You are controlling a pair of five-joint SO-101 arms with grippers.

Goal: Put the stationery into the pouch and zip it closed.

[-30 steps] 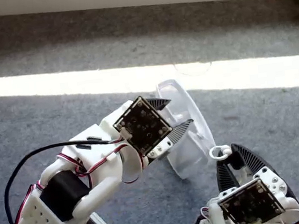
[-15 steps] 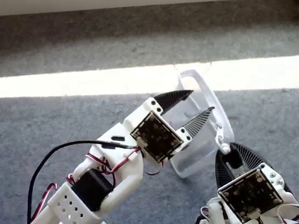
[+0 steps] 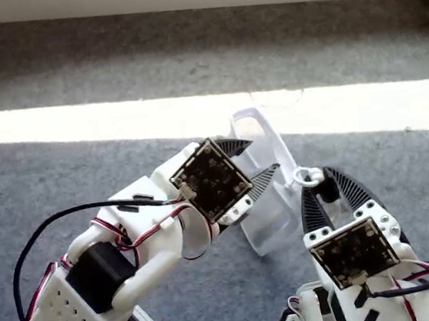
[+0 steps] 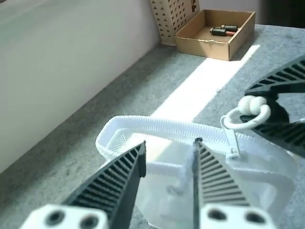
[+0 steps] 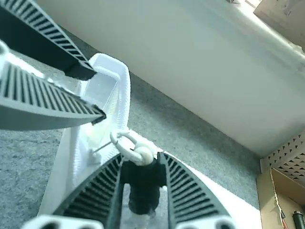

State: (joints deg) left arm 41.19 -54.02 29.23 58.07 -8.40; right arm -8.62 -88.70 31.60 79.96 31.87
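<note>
A translucent white pouch (image 3: 270,210) stands on its edge on the grey carpet, its zipper rim (image 4: 162,128) facing up. My left gripper (image 3: 264,157) is open, its fingers spread along the pouch's rim (image 4: 169,143). My right gripper (image 3: 319,181) sits at the pouch's near end, shut on the zipper pull, whose white ring (image 3: 304,175) pokes out beyond the fingertips. In the right wrist view the ring (image 5: 125,143) and a dark tab lie between the closed-in fingers (image 5: 140,160). I cannot tell what is inside the pouch.
A sunlit band crosses the carpet (image 3: 78,122) behind the pouch. A wall runs along the far side. Farther off, an open cardboard box (image 4: 217,31) holds small items beside a perforated container (image 4: 172,16).
My right gripper has moved away from its base with the zipper pull. My left gripper swung right and forward, then came back, and the pouch shifted with it.
</note>
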